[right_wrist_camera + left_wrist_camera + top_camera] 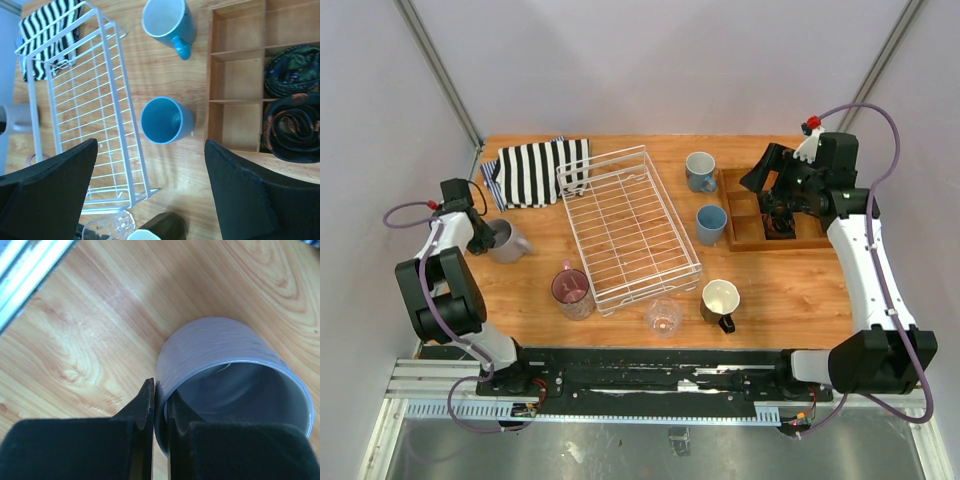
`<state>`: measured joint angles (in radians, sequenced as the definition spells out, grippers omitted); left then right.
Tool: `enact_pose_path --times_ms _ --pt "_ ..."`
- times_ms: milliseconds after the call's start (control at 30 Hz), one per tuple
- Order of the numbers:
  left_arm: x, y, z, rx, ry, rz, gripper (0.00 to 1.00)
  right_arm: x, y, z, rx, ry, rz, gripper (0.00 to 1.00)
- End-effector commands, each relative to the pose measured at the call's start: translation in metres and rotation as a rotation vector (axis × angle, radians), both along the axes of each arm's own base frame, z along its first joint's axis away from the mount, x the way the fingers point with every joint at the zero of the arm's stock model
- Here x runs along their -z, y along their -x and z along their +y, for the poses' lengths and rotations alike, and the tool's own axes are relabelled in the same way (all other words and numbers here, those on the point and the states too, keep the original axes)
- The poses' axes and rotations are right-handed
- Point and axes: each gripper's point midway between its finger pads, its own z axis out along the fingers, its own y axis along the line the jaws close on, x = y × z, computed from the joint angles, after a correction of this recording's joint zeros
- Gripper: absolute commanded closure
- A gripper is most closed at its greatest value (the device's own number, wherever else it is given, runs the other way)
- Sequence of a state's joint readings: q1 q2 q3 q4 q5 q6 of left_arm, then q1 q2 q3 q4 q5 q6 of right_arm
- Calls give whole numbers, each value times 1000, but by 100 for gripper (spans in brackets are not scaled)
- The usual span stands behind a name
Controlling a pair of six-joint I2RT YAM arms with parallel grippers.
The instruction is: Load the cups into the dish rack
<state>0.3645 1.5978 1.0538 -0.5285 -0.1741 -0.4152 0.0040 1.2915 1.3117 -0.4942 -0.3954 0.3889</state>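
- Your left pincer [490, 235] in the top view sits at the rim of the grey-lilac cup [508, 242], at 9 o'clock from the dish rack [630, 230] and apart from it.
- Your right pincer [780, 222] hangs over the wooden tray [740, 205] at 3 o'clock from the rack.
- You have no cup inside the rack. Around it on the table [790, 290] stand the pink mug [572, 292] at 7 o'clock, the clear glass [663, 317] at 6, the dark mug [720, 300] at 5, the light blue tumbler [711, 223] at 3 and the blue-grey mug [700, 170] at 1.
- You can see a striped cloth [540, 170] at 10 o'clock, just beside the rack's far corner.
- Left wrist view: your left pincer [159, 390] is clamped on the wall of the grey-lilac cup [220, 355], one of its fingers [147, 400] outside and the other inside. The cup stands upright on the wood.
- Right wrist view: your right pincer [150, 150] stands wide apart and grips nothing, its fingers [55, 190] at 7 and 5 o'clock of the frame.
- Between them you look down into the light blue tumbler [165, 120], which stands between the dish rack [80, 110] at 9 o'clock and the wooden tray [235, 30] at 3.
- You find the blue-grey mug [165, 17] at 12 o'clock, the clear glass [105, 227] and dark mug [160, 230] at 6, the grey-lilac cup [20, 117] at the 9 o'clock edge, and the striped cloth [47, 25] at 10.
- Two dark coiled items [292, 70] lie in the tray's compartments at 3 o'clock.
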Motion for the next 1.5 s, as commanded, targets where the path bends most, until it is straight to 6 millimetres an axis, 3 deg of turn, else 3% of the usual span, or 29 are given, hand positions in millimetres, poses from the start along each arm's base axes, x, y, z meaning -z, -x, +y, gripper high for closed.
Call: enact_pose_path --times_ms 0,133,300,567,667,767,933,1100,1467 --pt "-48 -36 -24 84 94 -256 99 -13 12 18 -77 -83 39 12" --pt "-105 -59 -50 178 178 -493 99 -31 25 39 -151 -159 37 14" --pt "-165 -72 -83 292 304 -697 100 -53 41 70 -265 -255 57 15" --pt "-252 -64 -155 524 523 -973 100 -90 75 150 -541 -560 94 16" --pt "-296 -56 -187 644 530 -1146 100 -101 89 178 -592 -685 170 19" --pt "-325 -47 -214 733 522 -1243 99 -106 102 204 -639 -771 244 20" --pt "-350 -42 -255 793 542 -1303 100 -119 110 241 -677 -901 261 23" --pt "-366 -30 -284 780 600 -1400 99 -127 105 269 -708 -1035 227 28" --pt "-366 -23 -297 762 581 -1446 99 -151 90 299 -731 -1156 130 32"
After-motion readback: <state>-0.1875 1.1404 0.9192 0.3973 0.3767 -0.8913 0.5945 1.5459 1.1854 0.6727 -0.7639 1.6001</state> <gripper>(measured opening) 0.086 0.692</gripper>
